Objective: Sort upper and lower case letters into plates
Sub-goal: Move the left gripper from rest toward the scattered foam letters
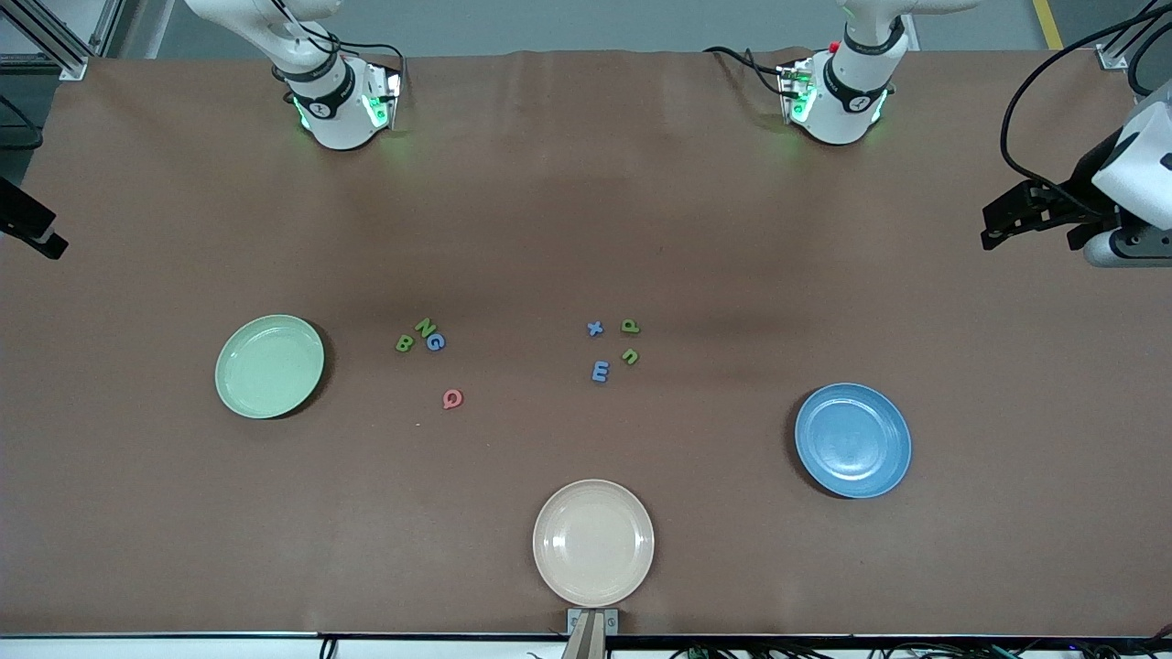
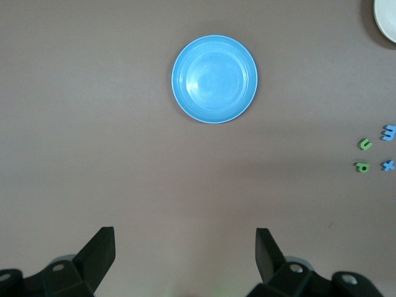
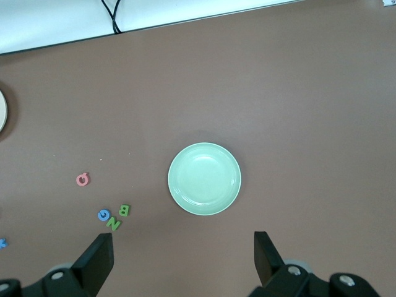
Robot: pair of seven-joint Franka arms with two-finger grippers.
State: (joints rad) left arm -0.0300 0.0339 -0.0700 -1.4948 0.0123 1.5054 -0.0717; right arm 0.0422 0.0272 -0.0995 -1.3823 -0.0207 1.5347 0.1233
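Note:
The mint green plate (image 1: 269,366) lies toward the right arm's end and the blue plate (image 1: 852,440) toward the left arm's end; both hold nothing. Between them lie two loose groups of letters: green B (image 1: 404,343), green N (image 1: 424,327), blue G (image 1: 436,341) and red Q (image 1: 452,398); then blue x (image 1: 595,328), green p (image 1: 630,326), green u (image 1: 630,356) and blue m (image 1: 600,371). My left gripper (image 2: 185,234) hangs open high over bare table, the blue plate (image 2: 214,78) ahead of it. My right gripper (image 3: 183,237) hangs open likewise before the mint plate (image 3: 204,178).
A cream-beige plate (image 1: 593,542) with nothing on it lies nearest the front camera, close to the table's edge. The brown table (image 1: 586,201) is bare toward the bases. Dark hardware juts in at both ends of the front view (image 1: 1035,215) (image 1: 27,229).

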